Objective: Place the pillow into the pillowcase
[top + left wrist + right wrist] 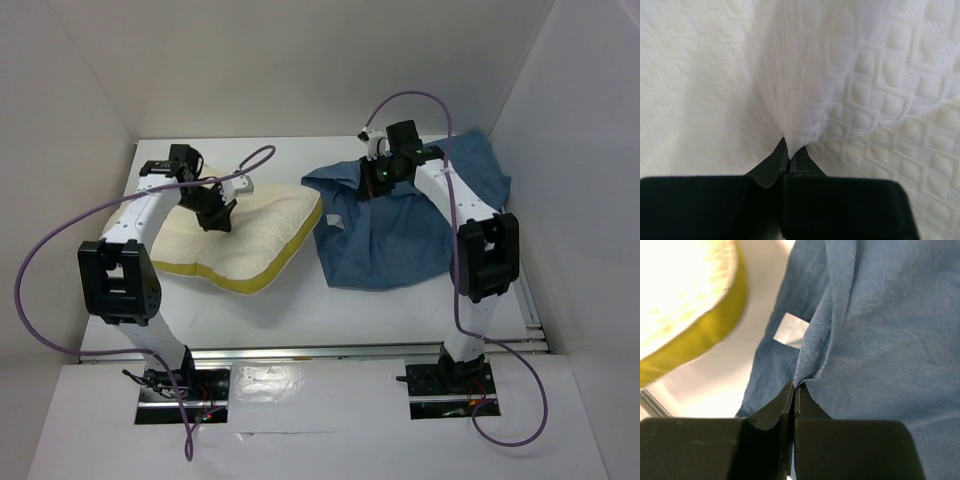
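The cream pillow [255,235] with a yellow edge band lies at the left of the table. My left gripper [213,212] is shut on a pinched fold of the pillow's quilted top; the left wrist view shows the pillow [865,85] rising into the closed left gripper [788,146]. The dusty-blue pillowcase [400,235] lies wrinkled at the right. My right gripper [378,178] is shut on a fold of cloth near its upper left edge. In the right wrist view the pillowcase [880,330] is pulled up into the shut right gripper [796,385]. The pillow's yellow band [705,335] shows at the left.
A small white label [790,331] shows on the pillowcase. White walls enclose the table on the left, back and right. A strip of bare white table [310,290] lies between the pillow and the pillowcase. Purple cables loop from both arms.
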Motion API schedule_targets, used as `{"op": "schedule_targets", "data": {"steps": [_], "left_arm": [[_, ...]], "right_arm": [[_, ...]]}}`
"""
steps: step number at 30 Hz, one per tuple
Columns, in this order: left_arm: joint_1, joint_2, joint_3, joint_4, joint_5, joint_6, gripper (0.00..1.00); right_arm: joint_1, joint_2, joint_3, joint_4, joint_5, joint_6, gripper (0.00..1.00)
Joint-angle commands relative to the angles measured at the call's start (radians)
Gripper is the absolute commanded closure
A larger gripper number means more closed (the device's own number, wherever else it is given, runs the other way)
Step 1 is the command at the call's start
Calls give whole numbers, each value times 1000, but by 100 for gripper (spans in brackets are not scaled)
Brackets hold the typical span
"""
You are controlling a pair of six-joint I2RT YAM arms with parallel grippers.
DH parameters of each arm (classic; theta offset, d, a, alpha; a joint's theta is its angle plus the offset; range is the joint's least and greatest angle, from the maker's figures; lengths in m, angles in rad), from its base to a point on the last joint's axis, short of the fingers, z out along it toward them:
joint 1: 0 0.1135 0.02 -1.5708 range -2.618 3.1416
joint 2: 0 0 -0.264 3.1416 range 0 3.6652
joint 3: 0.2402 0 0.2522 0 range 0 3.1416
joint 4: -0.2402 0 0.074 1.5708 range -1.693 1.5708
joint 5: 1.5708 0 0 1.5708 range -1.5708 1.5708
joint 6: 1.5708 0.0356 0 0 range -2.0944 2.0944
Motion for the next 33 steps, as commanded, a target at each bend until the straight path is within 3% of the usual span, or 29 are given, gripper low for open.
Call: {"op": "schedule_targets", "data": {"steps": [1, 14, 33], "left_arm": [[-51, 11, 56, 27, 59, -53, 100], [-166, 131, 167, 52, 59, -105, 100], [-261, 154, 151, 61, 101, -164, 100]], "right_arm": [[12, -91, 4, -6, -26, 6, 100], [12, -140, -50, -6, -26, 6, 100], [32, -119, 2, -17, -66, 6, 100]]}}
